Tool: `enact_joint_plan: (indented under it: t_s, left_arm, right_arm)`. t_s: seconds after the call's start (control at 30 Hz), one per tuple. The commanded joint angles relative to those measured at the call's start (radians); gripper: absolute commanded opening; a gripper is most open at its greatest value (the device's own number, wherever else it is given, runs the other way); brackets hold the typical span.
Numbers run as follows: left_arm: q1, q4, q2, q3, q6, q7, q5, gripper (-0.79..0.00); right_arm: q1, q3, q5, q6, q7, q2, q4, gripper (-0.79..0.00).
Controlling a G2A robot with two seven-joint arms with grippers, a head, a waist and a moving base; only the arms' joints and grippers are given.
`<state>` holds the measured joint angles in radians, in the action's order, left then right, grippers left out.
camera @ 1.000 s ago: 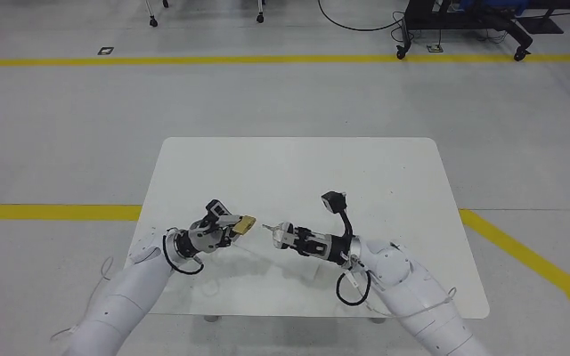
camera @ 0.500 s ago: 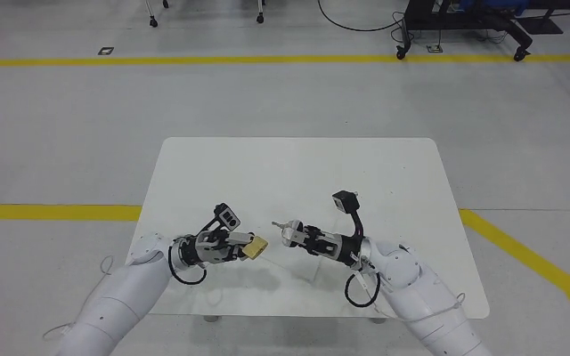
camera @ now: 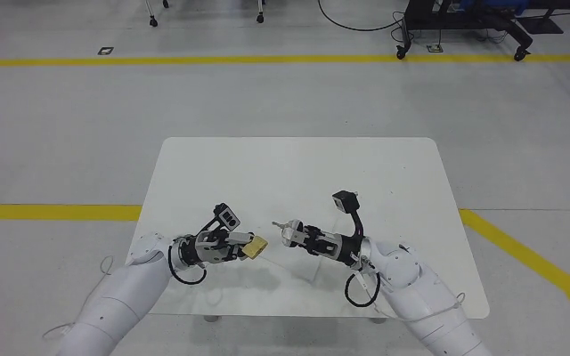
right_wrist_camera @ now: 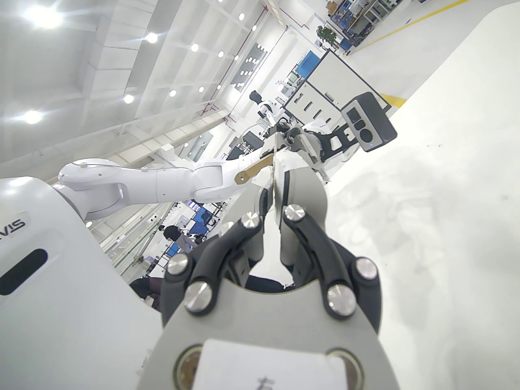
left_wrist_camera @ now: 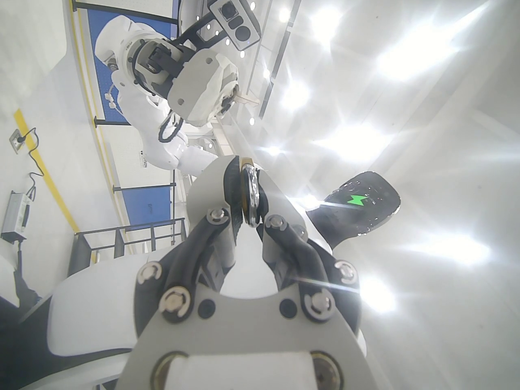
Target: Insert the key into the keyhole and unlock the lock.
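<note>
My left gripper (camera: 242, 245) is shut on a brass padlock (camera: 256, 246) and holds it above the near part of the white table (camera: 356, 169). In the left wrist view the padlock (left_wrist_camera: 248, 198) sits edge-on between the pads. My right gripper (camera: 291, 235) is shut on a small silver key (camera: 279, 225), whose tip points toward the padlock with a short gap between them. The left wrist view shows that key (left_wrist_camera: 248, 101) sticking out of the right gripper (left_wrist_camera: 229, 99) farther off. In the right wrist view the brass padlock (right_wrist_camera: 252, 171) lies just beyond my right gripper (right_wrist_camera: 273, 188).
The tabletop around both arms is bare white. The table's near edge (camera: 294, 313) lies closer to my body than the two grippers. A yellow floor line (camera: 62, 212) runs past either side of the table.
The left gripper has carried the padlock right and toward the near edge, tilting it. The right gripper with the key has shifted slightly right. Nothing has moved in the last half second.
</note>
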<state>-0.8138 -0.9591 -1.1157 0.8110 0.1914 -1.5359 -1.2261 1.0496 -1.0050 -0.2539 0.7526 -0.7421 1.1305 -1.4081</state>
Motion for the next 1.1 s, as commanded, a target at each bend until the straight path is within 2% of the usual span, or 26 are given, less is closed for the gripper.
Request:
enact_joint_plan:
  t_s: [0.0, 0.37, 0.47, 0.57, 0.63, 0.77, 1.0, 1.07]
  left_arm:
    - [0.000, 0.000, 0.000, 0.000, 0.000, 0.000, 0.000, -0.785]
    - [-0.003, -0.003, 0.000, 0.001, -0.003, 0.006, -0.003, -0.785]
    - [-0.019, -0.013, 0.002, 0.046, 0.005, 0.068, -0.046, -0.785]
    - [-0.015, -0.005, -0.003, 0.069, 0.022, 0.140, -0.054, -0.785]
    - [0.000, 0.006, -0.012, 0.066, 0.033, 0.172, -0.033, -0.785]
    - [0.038, 0.038, -0.035, 0.043, 0.058, 0.221, 0.010, -0.785]
    - [0.095, 0.106, -0.094, 0.006, 0.108, 0.266, -0.013, -0.785]
    - [0.105, 0.129, -0.107, 0.001, 0.101, 0.258, -0.030, -0.785]
  right_arm:
    - [0.000, 0.000, 0.000, 0.000, 0.000, 0.000, 0.000, -0.785]
    - [0.008, -0.017, -0.003, 0.012, 0.020, -0.002, 0.003, -0.785]
    - [0.014, -0.015, -0.009, 0.003, 0.023, -0.002, -0.003, -0.785]
    - [0.022, -0.023, -0.096, -0.060, 0.003, -0.003, -0.016, -0.785]
    - [0.023, -0.038, -0.216, -0.113, -0.059, -0.007, -0.021, -0.785]
    - [0.005, -0.097, -0.404, -0.345, -0.218, -0.025, -0.036, -0.785]
    - [-0.044, -0.176, -0.375, -0.897, -0.128, -0.050, -0.195, -0.785]
    - [-0.054, -0.174, -0.377, -1.005, -0.111, -0.052, -0.217, -0.785]
